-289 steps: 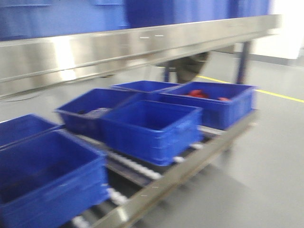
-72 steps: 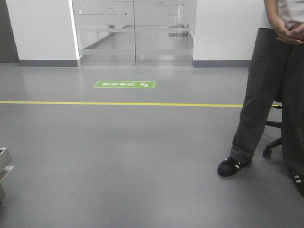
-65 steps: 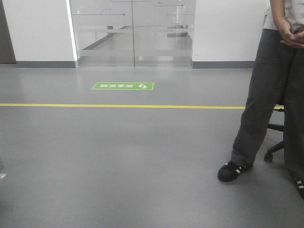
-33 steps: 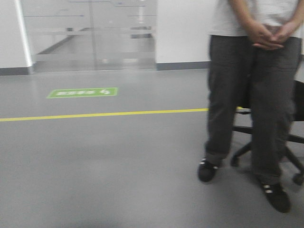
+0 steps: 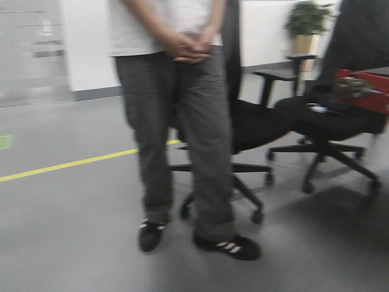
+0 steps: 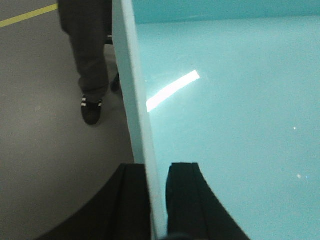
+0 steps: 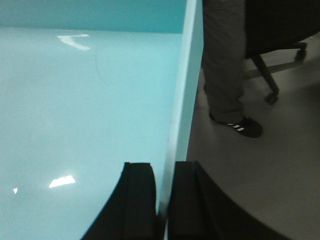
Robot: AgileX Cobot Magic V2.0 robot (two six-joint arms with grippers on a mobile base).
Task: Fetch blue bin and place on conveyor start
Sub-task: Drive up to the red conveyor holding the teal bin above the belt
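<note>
Grey floor [image 5: 73, 243] fills the front view, crossed at the left by a yellow line [image 5: 67, 163]. Just right of that line a person [image 5: 182, 121] in dark trousers and black striped shoes [image 5: 228, 246] stands squarely ahead and close. Behind the legs sits a black office chair [image 5: 255, 125], a second chair [image 5: 331, 115] stands further right, a potted plant [image 5: 306, 24] is by the back wall, and a blurred red object [image 5: 364, 90] is at the right edge.

The left pincer [image 6: 156, 167] is closed to a narrow slit over the left wall of the blue bin [image 6: 225, 110], one finger outside and one inside. The right pincer [image 7: 162, 165] pinches the right wall of the bin [image 7: 85, 100] the same way.

The tub hangs between the two arms above the floor, open side up. Its glossy bottom shows in both wrist views. Each gripped wall runs straight away from its camera, toward the person. Which side is longer cannot be told, as the tub overfills both views.
</note>
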